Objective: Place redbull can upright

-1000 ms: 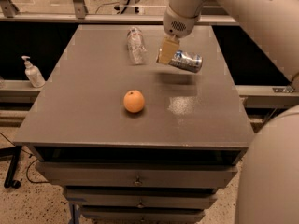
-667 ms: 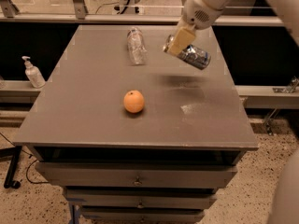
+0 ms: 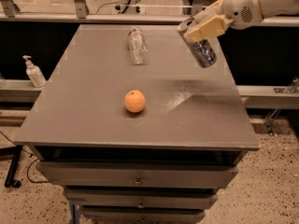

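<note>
The redbull can (image 3: 200, 46) is a slim silver-and-blue can held in the air above the right rear part of the grey table (image 3: 93, 111). It is tilted, with its silver top up and to the left and its base down and to the right. My gripper (image 3: 204, 25) comes in from the upper right and is shut on the can's upper part with tan fingers (image 3: 211, 27). The can touches nothing else.
An orange (image 3: 135, 101) sits near the table's middle. A clear crinkled plastic bottle (image 3: 136, 45) lies on its side at the back. A soap dispenser (image 3: 33, 73) stands on a ledge left of the table. Drawers are under the tabletop.
My gripper has moved the can right and up, and turned it from nearly flat toward a steeper tilt.
</note>
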`<state>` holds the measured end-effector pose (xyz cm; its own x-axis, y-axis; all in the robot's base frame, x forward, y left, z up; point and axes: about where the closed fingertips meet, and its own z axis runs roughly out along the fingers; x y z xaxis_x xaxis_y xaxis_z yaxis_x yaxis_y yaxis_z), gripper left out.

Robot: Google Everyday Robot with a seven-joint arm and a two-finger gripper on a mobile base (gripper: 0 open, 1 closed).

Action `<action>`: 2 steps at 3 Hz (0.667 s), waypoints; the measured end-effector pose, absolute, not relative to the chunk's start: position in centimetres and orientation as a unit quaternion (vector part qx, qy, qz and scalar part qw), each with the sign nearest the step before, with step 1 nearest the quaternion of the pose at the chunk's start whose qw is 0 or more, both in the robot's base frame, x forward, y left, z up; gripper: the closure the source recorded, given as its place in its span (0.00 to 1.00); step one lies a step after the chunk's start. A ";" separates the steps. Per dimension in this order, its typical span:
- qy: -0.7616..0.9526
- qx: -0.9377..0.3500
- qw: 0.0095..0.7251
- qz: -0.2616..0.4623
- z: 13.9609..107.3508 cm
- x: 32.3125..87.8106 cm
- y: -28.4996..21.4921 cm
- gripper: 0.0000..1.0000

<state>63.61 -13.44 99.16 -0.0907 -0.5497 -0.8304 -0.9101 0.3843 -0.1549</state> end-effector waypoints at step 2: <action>0.632 -0.421 0.553 0.343 100.6 60.3 -13.7 1.00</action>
<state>60.28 -13.68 100.57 -0.0331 -0.1532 -0.9876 -0.9114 0.4102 -0.0331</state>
